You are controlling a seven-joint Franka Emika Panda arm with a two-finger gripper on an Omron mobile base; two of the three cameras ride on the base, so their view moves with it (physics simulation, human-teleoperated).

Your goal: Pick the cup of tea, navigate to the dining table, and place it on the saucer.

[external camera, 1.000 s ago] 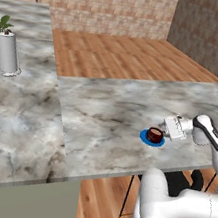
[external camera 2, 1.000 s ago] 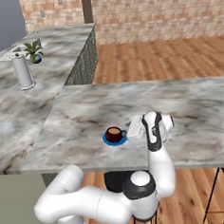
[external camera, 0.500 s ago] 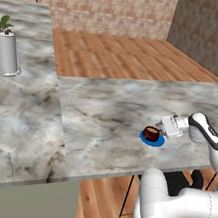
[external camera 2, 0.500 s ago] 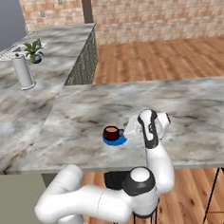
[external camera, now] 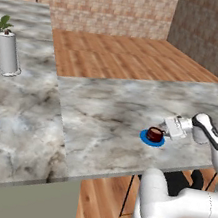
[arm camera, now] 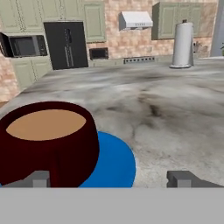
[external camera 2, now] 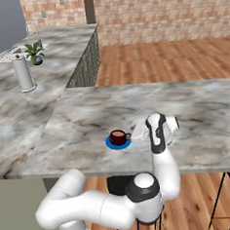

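Cup of tea [external camera: 154, 134] upright on the saucer [external camera: 153, 139], near the front edge of the counter [external camera: 111, 106]; placement looks done, tea level, nothing spilled. Hand [external camera: 170, 128] low and level just beside the cup, fingers [arm camera: 187, 179] spread wide, gripping nothing. Hand view: cup sits toward the left fingertip, off-centre, saucer blue beneath it. Versus a second ago: cup shifted slightly on saucer; hand shifted with it, as close alongside, jaws as wide as before. Likely release finished, retreat due.
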